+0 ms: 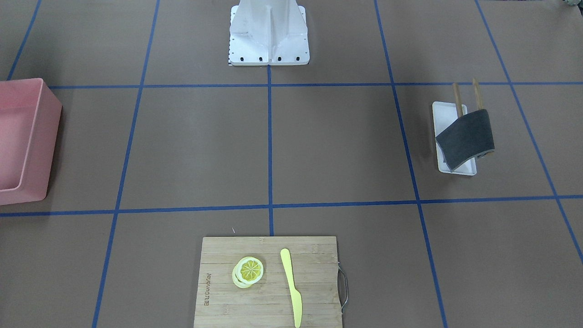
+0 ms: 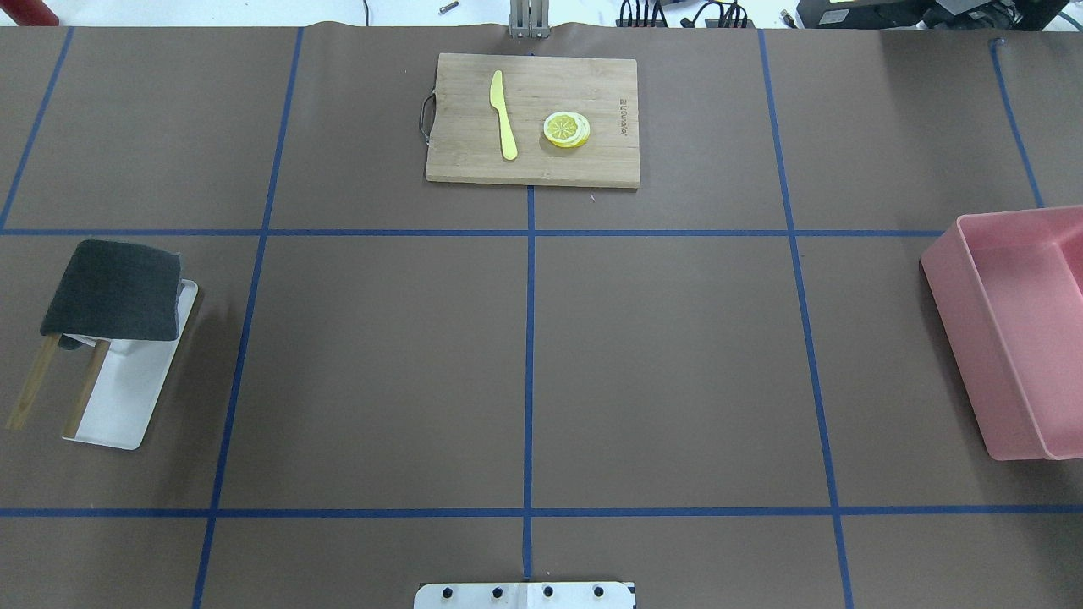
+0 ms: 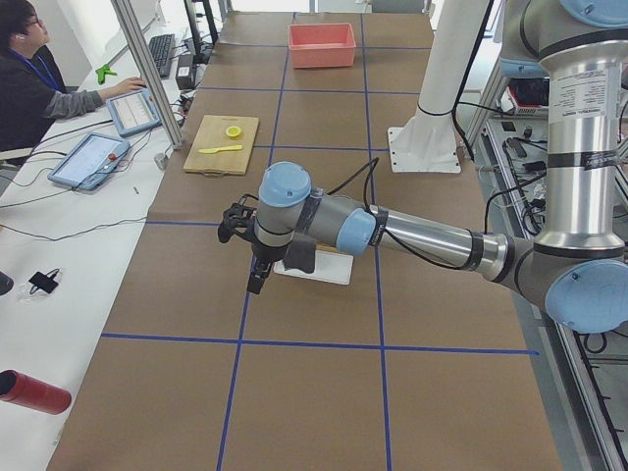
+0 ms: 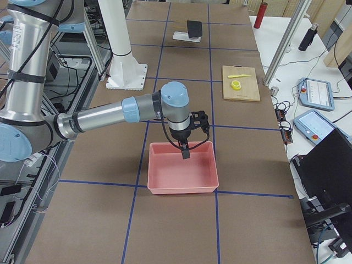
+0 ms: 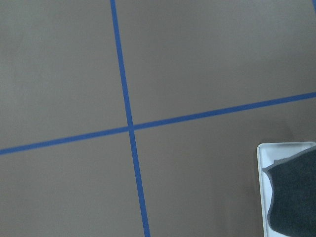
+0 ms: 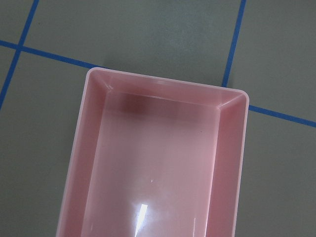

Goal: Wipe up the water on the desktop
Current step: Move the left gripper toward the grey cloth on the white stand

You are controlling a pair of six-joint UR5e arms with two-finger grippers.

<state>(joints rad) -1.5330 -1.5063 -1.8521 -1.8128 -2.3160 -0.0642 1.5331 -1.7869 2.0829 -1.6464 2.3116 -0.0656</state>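
The brown, blue-taped desktop [image 2: 660, 364] is spread under everything. At the robot's left, a dark cloth [image 2: 114, 289] is draped over what seems a wooden rack [image 2: 34, 382] on a white tray [image 2: 127, 406]. The left gripper [image 3: 257, 278] is held just beside that tray, and the right gripper [image 4: 185, 151] over a pink bin [image 4: 184, 186]. Both are caught only in side views, so spread or pressed together cannot be told.
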